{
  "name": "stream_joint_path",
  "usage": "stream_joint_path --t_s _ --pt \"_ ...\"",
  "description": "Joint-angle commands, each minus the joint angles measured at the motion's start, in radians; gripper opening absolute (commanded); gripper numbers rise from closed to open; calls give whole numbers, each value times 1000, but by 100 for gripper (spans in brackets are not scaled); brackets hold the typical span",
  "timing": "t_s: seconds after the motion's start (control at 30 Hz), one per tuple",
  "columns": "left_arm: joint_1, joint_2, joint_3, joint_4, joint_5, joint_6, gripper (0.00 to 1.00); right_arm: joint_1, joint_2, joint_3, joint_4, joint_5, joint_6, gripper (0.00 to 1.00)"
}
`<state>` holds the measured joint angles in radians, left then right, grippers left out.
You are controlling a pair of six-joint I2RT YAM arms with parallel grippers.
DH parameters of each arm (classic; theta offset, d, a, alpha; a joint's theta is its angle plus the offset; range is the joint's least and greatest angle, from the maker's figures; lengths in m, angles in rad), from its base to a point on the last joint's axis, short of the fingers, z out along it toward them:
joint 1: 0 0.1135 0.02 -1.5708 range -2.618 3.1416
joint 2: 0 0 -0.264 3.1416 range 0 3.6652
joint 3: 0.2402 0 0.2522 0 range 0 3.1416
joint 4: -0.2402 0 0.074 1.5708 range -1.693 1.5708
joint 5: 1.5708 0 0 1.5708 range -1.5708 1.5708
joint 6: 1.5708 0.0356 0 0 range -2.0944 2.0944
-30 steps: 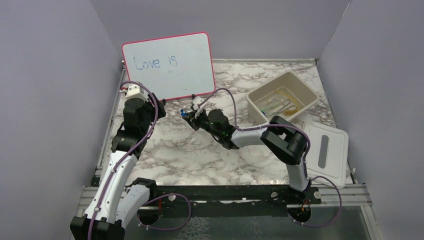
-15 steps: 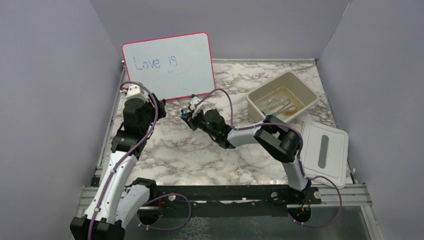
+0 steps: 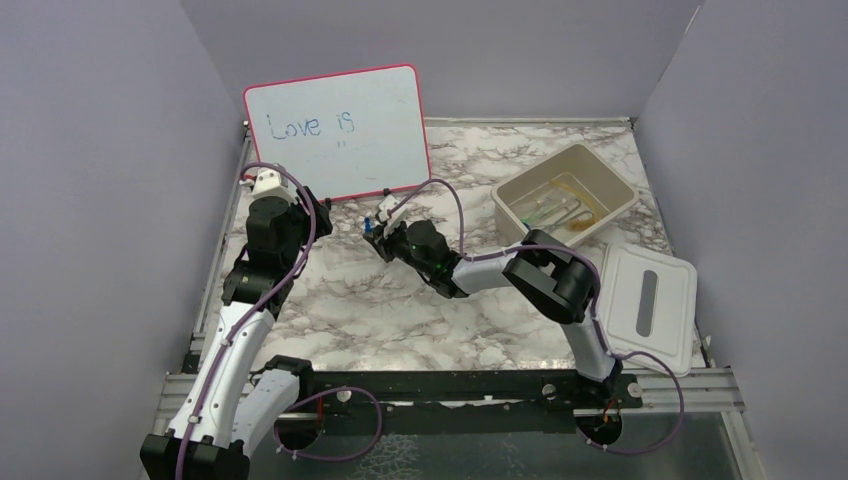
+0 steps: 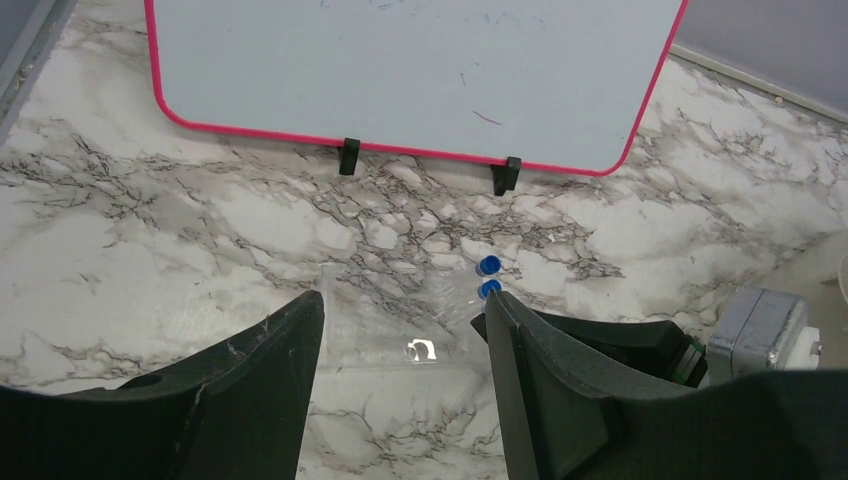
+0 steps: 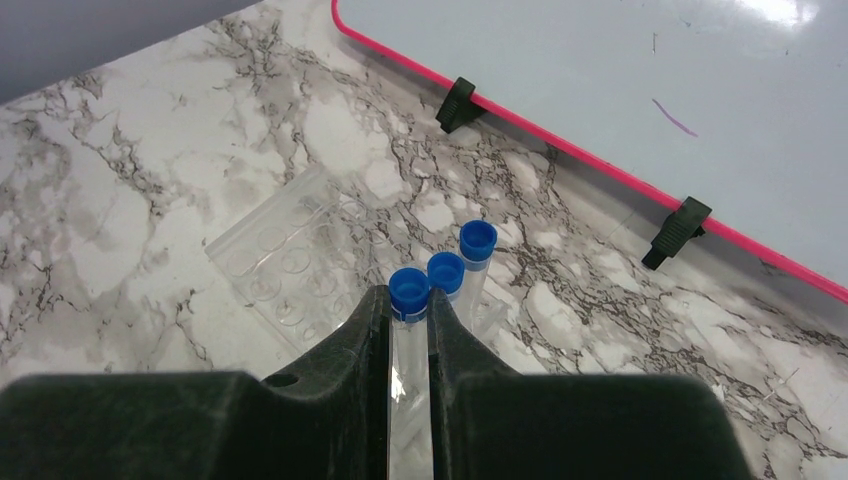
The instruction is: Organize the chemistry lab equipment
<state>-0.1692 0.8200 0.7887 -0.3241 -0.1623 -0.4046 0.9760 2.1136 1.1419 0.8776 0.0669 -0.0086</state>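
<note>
Blue screw cap on a slim, clear plastic tube (image 5: 408, 375), standing upright. Clamped just under the cap by the right gripper (image 5: 408, 305), jaws narrowed to the tube's width, one finger pressed to each side. Lower end hidden behind the fingers; seated in a well or lifted clear, cannot tell.

Just beyond it, two more capped tubes (image 5: 445, 272), same blue caps and clear bodies, lined up one behind the other toward the whiteboard (image 5: 620, 90). Apart from the fingers, not gripped.

Left of the tubes in the right wrist view, a clear rack (image 5: 285, 265) flat on the marble tabletop (image 5: 120, 190), rows of round wells visible, hard to pick out against the veining.

From the left wrist view: left gripper (image 4: 402, 310) above the same rack, jaws spread wide, nothing between them. Rack in the gap between the fingers, blue caps near the right-hand finger.

Pink-framed whiteboard propped on two black clips right behind the rack, "Love is" written on it.

Far right of the tabletop, well apart from both grippers: beige tub (image 3: 600, 170) with an amber hose (image 3: 585, 205) and thin items too small to tell. Lid (image 3: 672, 300) flat just beside the tub, nearer the arm bases.
</note>
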Motion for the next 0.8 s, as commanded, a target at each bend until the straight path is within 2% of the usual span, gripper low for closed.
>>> stream_joint_path --t_s 0.0,0.23,0.43,0.77 --pt "6 -2 15 4 14 -4 63 4 30 28 1 33 -1 18" --pt "7 -1 14 3 14 -4 63 4 31 34 -20 40 6 21" --pt "7 -1 15 2 14 -4 63 4 -9 27 -58 44 71 42" --pt "7 0 17 -1 24 -5 64 2 -244 -34 -236 88 212 56"
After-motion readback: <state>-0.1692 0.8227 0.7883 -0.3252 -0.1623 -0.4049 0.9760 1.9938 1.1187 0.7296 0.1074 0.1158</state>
